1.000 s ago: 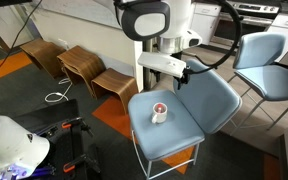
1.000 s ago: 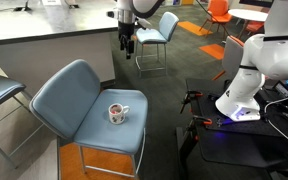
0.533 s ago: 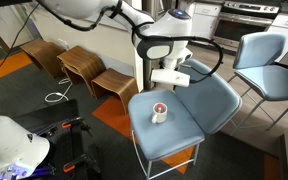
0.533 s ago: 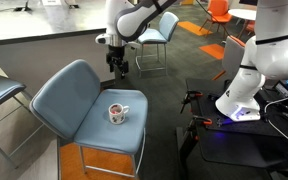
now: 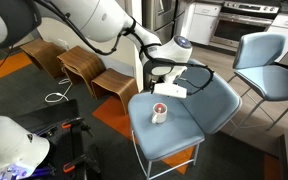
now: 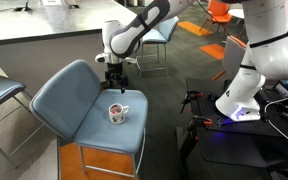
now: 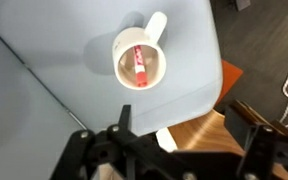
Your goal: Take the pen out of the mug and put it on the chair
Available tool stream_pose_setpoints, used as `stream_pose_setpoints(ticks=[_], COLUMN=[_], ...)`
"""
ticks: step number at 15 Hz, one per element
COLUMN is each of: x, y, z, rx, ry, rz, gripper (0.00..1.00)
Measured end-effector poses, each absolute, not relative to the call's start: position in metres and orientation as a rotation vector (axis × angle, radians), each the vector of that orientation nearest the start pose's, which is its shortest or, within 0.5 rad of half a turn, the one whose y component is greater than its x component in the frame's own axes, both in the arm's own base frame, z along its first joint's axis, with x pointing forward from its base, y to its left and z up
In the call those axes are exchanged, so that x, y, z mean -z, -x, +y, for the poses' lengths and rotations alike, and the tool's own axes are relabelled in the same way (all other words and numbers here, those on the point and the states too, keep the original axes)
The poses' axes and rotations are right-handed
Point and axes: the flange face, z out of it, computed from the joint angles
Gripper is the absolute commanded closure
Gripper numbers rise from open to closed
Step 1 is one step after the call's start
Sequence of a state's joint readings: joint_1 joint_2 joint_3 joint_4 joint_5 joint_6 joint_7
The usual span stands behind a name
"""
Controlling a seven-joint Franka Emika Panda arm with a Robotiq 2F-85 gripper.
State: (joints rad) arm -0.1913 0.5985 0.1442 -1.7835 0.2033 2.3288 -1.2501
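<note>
The white mug [image 7: 140,58] stands upright on the seat of the pale blue-grey chair [image 7: 54,70], with the red pen [image 7: 139,64] lying inside it. The mug also shows in both exterior views [image 5: 160,111] [image 6: 116,113], with a red spot at its mouth. My gripper [image 7: 184,125] is open and empty, its two dark fingers spread wide. It hangs above the chair seat [image 5: 184,125], a little above and beside the mug [image 5: 170,90] [image 6: 114,84], not touching it.
A second identical blue-grey chair [image 5: 274,60] stands close behind. Bent-plywood stools [image 5: 79,65] line the floor beyond. A white robot base with cables [image 6: 246,85] stands beside the chair. An orange floor patch [image 7: 199,110] lies under the seat edge.
The arm has swung down from higher up beside the chair to just above and beside the mug. The mug and pen have not moved.
</note>
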Motion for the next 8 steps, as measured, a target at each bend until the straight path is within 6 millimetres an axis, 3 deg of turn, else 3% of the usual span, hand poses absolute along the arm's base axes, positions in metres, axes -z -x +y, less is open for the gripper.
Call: stream_pose_setpoints(ticks=[8], x=[-0.2122], y=[-0.6564], z=[-0.0334], rx=[0.137], ry=[2.538], rz=[-1.457], gripper=[0.00])
